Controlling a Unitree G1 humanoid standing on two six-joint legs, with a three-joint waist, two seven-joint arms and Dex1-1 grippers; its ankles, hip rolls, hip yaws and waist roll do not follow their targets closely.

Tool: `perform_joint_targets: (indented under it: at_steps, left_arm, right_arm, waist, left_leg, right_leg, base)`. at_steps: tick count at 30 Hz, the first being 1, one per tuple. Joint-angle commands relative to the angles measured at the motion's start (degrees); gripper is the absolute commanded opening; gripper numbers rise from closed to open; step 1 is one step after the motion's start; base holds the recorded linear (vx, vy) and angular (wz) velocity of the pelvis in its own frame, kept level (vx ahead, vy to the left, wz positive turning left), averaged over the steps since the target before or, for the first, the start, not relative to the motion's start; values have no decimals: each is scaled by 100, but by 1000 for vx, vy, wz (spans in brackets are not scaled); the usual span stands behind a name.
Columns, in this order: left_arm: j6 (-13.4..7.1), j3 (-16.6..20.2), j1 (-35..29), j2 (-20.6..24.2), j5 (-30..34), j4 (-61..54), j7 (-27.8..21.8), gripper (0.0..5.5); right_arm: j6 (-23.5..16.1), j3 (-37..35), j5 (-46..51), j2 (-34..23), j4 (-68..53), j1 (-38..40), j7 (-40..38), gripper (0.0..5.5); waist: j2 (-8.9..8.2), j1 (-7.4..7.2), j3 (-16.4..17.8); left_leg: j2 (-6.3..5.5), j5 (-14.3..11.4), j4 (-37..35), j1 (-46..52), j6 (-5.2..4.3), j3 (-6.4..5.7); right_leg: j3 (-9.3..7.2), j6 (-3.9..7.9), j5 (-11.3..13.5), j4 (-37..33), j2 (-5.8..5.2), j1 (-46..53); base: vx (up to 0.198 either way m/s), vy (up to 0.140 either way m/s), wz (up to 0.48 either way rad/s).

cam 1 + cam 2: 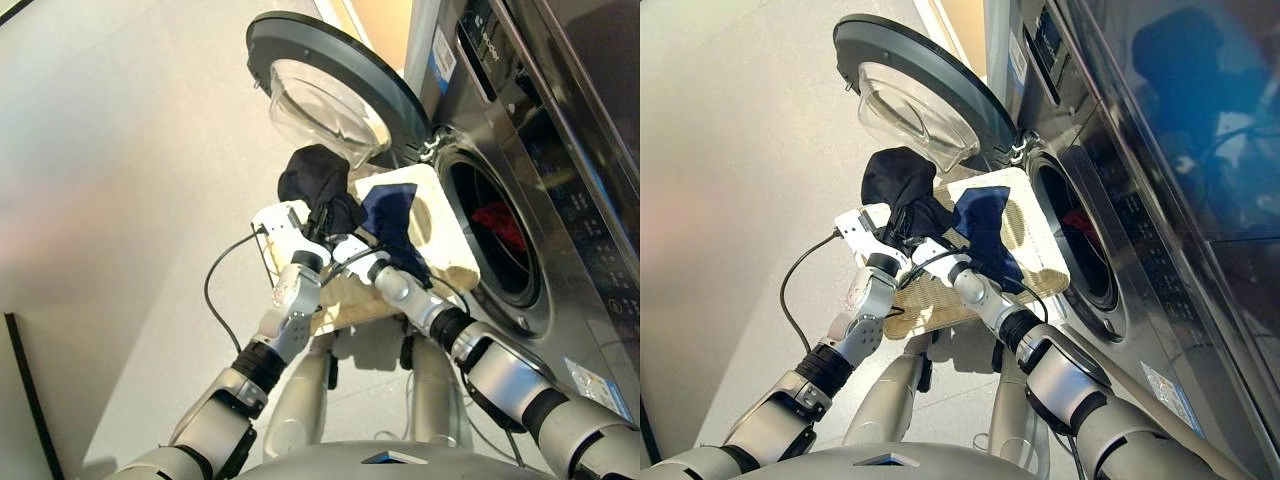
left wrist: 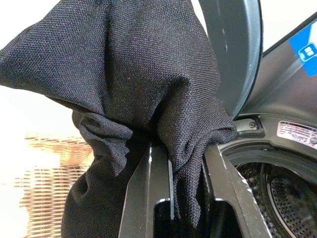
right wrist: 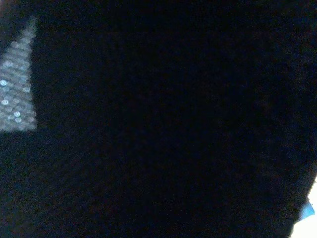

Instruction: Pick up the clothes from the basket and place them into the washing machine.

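Three garments: left tool (image 2: 185,163) gripping black garment (image 1: 315,180), navy garment (image 1: 390,225) in basket; red garment (image 1: 500,222) in drum

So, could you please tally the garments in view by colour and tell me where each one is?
Black garment: 1, held in the left gripper above the basket.
Navy garment: 1, lying in the basket.
Red garment: 1, inside the washing machine.
Total: 3.
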Motion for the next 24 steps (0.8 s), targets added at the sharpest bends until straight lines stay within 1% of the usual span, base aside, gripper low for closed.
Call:
perform_joint_targets:
  at_steps: [1,2,3,4,6,7,8,12,15,16,17,19,21,22,24]
  left_arm:
    - [-380,-11,-336,-62,38,-542,-168,0]
    - [-399,38,-306,-52,57,-514,-120,4]
    - [-418,91,-294,-44,98,-485,-69,84]
    - [-428,146,-265,-38,120,-448,-37,97]
    - [-468,258,-198,-20,204,-314,73,99]
    - [-466,323,-168,-41,202,-205,89,211]
    - [-489,374,-143,-33,245,-168,145,550]
    - [-575,605,-48,-42,274,8,297,550]
    - [-663,860,85,-35,313,136,478,550]
    - [-684,1055,212,-58,243,171,569,550]
    - [-696,1142,243,-93,205,179,638,550]
    - [-714,1303,281,-15,374,247,808,550]
    - [-716,1508,444,71,506,208,928,550]
    - [-727,1558,505,160,659,271,961,550]
    - [-802,1702,498,170,760,513,1089,550]
  right_arm:
    - [-160,-207,-441,513,149,-159,-362,0]
    - [-175,-266,-451,454,83,-111,-470,0]
    - [-175,-337,-462,394,18,-57,-545,0]
    - [-180,-393,-461,345,-27,-16,-603,0]
    - [-204,-499,-459,234,-189,102,-742,0]
    - [-214,-544,-474,182,-261,155,-806,0]
    - [-212,-581,-531,125,-318,193,-882,0]
    - [-230,-742,-849,-73,-544,387,-1263,0]
    - [-220,-963,-939,-133,-605,588,-1576,0]
    - [-169,-1118,-877,-241,-1119,580,-1813,0]
    - [-155,-1209,-839,-350,-1312,679,-1771,0]
    - [-161,-1423,-887,-492,-1578,920,-1917,0]
    - [-157,-1795,-920,-671,-1875,1173,-2104,0]
    - [-182,-2052,-944,-818,-1607,1214,-2187,0]
    - [-144,-2258,-982,-691,-1356,1118,-2554,0]
  waist:
    - [-117,123,-80]
    - [-130,104,-76]
    - [-138,83,-70]
    - [-147,69,-62]
    - [-170,27,-44]
    - [-184,-2,-36]
    - [-196,-25,-26]
    - [-273,-116,0]
    - [-327,-174,15]
    - [-345,-198,16]
    - [-364,-234,27]
    - [-417,-294,67]
    - [-446,-332,82]
    - [-462,-334,92]
    - [-472,-324,118]
  left_leg:
    - [-249,-57,-149,139,170,112]
    - [-247,-66,-129,137,170,116]
    - [-245,-73,-120,143,170,114]
    - [-241,-76,-111,147,170,116]
    - [-238,-87,-92,154,165,129]
    - [-236,-95,-79,157,168,132]
    - [-237,-101,-66,160,169,126]
    - [-231,-124,-18,180,171,122]
    - [-224,-135,17,169,169,119]
    - [-216,-135,21,163,170,125]
    - [-210,-141,24,162,173,129]
    - [-191,-149,48,123,176,127]
    - [-198,-155,75,66,183,131]
    - [-204,-162,114,16,190,114]
    - [-238,-180,199,-119,209,104]
  right_leg:
    - [-59,425,733,-711,78,60]
    - [-59,423,730,-714,80,71]
    - [-63,421,725,-720,82,89]
    - [-63,419,725,-721,82,93]
    - [-64,419,723,-732,83,113]
    - [-64,418,722,-731,81,122]
    - [-61,415,722,-724,84,128]
    - [-65,407,727,-760,94,198]
    - [-73,401,721,-753,102,190]
    - [-68,397,720,-743,111,176]
    - [-72,393,717,-727,115,168]
    - [-87,375,700,-696,114,125]
    - [-94,367,696,-666,110,77]
    - [-109,360,685,-619,104,21]
    - [-99,358,682,-519,96,-113]
  base:
    - [0,0,0]
    - [0,0,0]
    - [0,0,0]
    - [0,0,0]
    - [0,0,0]
    - [0,0,0]
    - [0,0,0]
    - [0,0,0]
    - [0,0,0]
    - [0,0,0]
    - [0,0,0]
    - [0,0,0]
    - [0,0,0]
    - [0,0,0]
    - [0,0,0]
